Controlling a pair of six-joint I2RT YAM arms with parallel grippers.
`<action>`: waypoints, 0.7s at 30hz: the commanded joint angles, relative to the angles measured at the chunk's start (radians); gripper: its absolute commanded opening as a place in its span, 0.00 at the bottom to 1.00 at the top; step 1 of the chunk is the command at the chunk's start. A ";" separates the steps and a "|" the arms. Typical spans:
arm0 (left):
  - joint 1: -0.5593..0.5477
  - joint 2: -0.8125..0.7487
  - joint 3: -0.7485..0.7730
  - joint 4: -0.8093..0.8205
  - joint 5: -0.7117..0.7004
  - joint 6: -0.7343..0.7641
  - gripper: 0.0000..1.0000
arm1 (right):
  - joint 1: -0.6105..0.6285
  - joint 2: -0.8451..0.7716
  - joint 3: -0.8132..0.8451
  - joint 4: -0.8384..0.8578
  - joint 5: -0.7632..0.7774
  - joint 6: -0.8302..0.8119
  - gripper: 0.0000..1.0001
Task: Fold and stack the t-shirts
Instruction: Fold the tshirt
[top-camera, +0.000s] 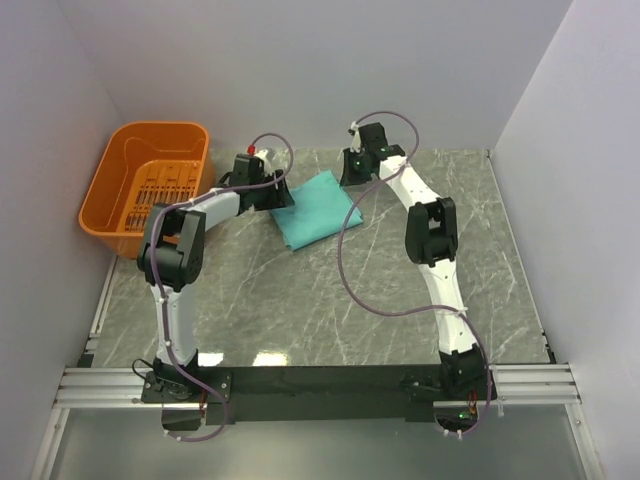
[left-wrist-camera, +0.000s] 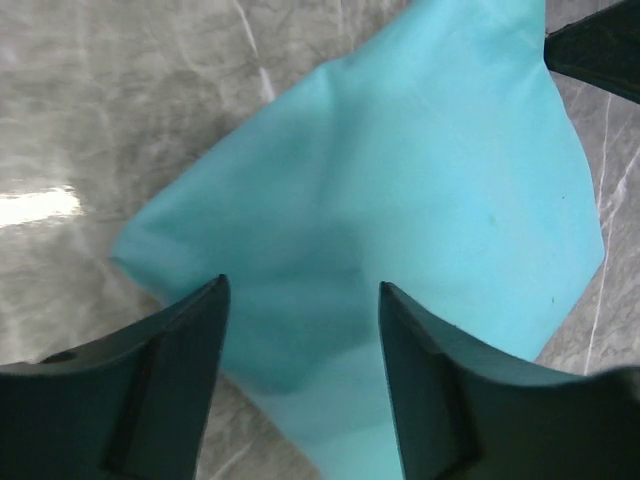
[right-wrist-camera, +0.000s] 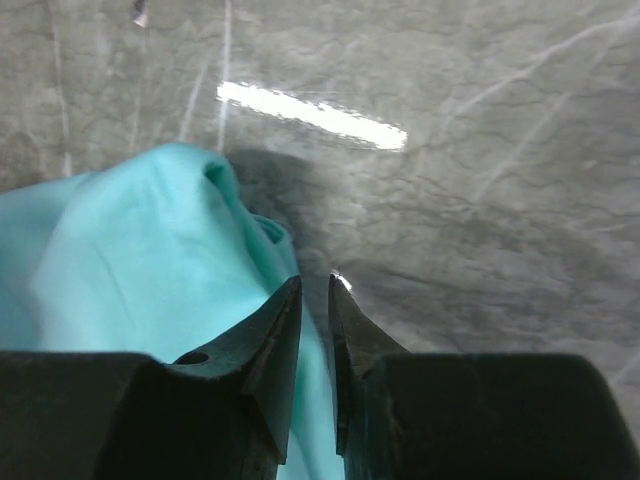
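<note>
The teal-green t-shirt (top-camera: 318, 208) lies folded into a flat four-sided pad on the grey marble table (top-camera: 400, 290), towards the back middle. My left gripper (top-camera: 282, 194) hangs at its left corner, open. In the left wrist view the fingers (left-wrist-camera: 190, 340) straddle the cloth (left-wrist-camera: 420, 160) with a wide gap (left-wrist-camera: 300, 290). My right gripper (top-camera: 353, 178) sits at the pad's far right corner. Its jaws (right-wrist-camera: 315, 282) stand a narrow slit apart, open, with the shirt's edge (right-wrist-camera: 130, 260) running through the slit and a small hump of cloth just beyond.
An orange slotted basket (top-camera: 105, 190) stands at the back left, close to the left arm's elbow. White walls close in the table on the left, back and right. The right gripper's dark tip (left-wrist-camera: 600, 50) shows at the shirt's far corner in the left wrist view.
</note>
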 joint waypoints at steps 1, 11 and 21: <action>0.012 -0.112 -0.021 0.086 0.007 -0.005 0.70 | -0.024 -0.050 -0.013 0.009 -0.010 -0.038 0.25; 0.013 -0.429 -0.165 0.133 -0.191 0.093 0.82 | -0.076 -0.277 -0.308 0.033 -0.223 -0.127 0.65; 0.021 -0.977 -0.517 0.098 -0.220 0.074 0.99 | -0.067 -0.233 -0.385 -0.015 -0.392 -0.120 0.69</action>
